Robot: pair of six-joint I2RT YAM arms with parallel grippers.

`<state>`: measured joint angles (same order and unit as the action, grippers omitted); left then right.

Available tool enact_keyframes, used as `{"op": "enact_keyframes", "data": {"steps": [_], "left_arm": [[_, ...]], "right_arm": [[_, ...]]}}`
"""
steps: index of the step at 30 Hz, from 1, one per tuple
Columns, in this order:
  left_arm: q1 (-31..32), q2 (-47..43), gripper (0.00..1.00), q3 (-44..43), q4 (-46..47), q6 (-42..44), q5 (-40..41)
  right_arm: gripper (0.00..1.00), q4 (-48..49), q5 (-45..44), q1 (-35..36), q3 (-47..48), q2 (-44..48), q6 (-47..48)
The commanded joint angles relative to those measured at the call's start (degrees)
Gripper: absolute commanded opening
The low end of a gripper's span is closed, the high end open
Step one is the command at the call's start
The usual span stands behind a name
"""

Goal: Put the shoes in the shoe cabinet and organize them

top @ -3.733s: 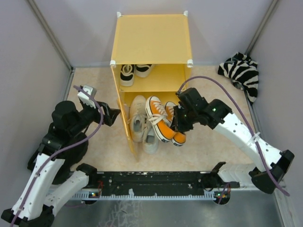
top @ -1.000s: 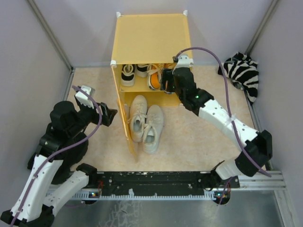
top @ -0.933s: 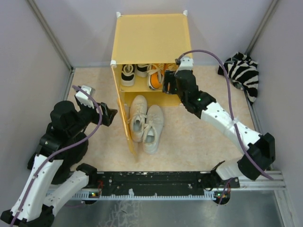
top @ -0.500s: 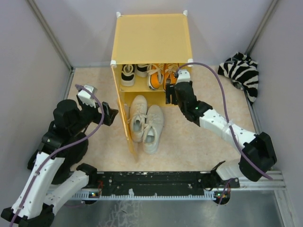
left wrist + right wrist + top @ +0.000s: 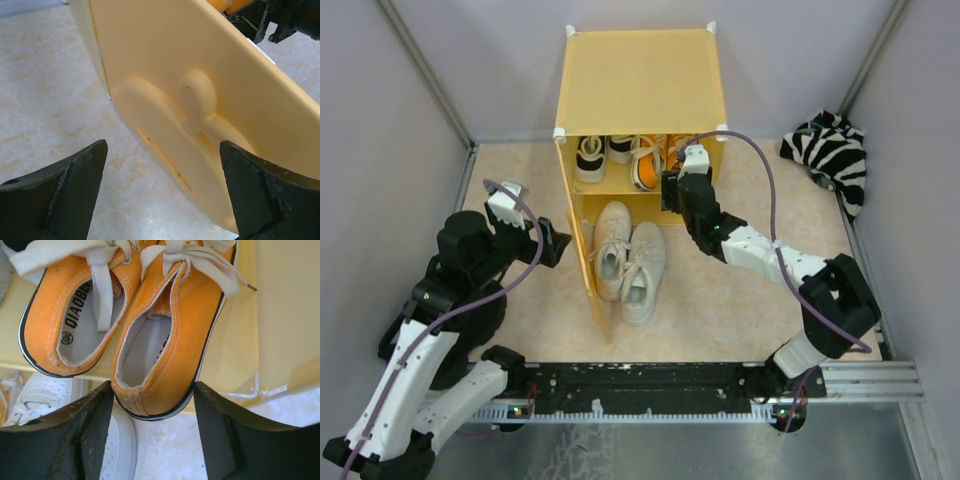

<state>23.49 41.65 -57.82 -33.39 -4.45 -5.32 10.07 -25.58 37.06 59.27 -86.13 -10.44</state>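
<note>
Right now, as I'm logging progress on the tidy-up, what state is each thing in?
Yellow-orange plastic cube cabinet: door swung open.
Orange lace-up sneakers: on upper shelf, heels outward.
Black canvas sneakers: upper shelf, left of orange pair.
Off-white sneakers: mostly outside, toes at lower opening.
Zebra-striped fabric bundle: crumpled, far right corner.
Left gripper: open, facing door.
Right gripper: wide around one orange heel; grip unclear.

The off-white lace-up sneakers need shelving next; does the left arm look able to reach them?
Probably not directly: the open yellow-orange cabinet door stands between the left hand and the off-white sneakers.
</note>
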Motion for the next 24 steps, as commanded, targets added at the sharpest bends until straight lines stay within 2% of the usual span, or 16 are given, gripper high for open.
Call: {"op": "enact_keyframes", "data": {"steps": [1,4,8,9,11,16,21,24], "left_arm": [[0.2,-0.2,0.99,0.5,1.9,0.9,0.5],[0.2,-0.2,0.99,0.9,1.9,1.1,0.8],[0.2,0.0,0.99,1.3,2.0,1.0,0.3],[0.2,-0.1,0.99,1.4,2.0,0.9,0.2],[0.2,-0.2,0.99,1.4,2.0,0.8,0.2],[0.2,-0.5,0.99,1.7,2.1,0.6,0.5],[0.1,-0.5,0.99,1.7,2.0,0.5,0.3],[0.1,-0.8,0.99,1.7,1.6,0.5,0.8]], "right_arm": [[0.58,2.4,-6.6,0.1,3.0,-1.8,-1.1],[0.43,2.2,-11.6,0.1,2.3,-1.5,-2.1],[0.11,7.7,-15.2,0.1,0.6,-0.8,2.6],[0.08,9.7,-17.0,0.2,0.3,-0.7,4.0],[0.05,13.5,-20.2,0.1,-0.4,-0.6,7.0],[0.05,24.3,-23.0,0.0,-2.8,-1.4,14.9],[0.05,30.3,-25.0,-0.5,-2.5,-5.9,18.9],[0.05,30.6,-25.8,-0.5,-1.9,-8.0,19.0]]}}
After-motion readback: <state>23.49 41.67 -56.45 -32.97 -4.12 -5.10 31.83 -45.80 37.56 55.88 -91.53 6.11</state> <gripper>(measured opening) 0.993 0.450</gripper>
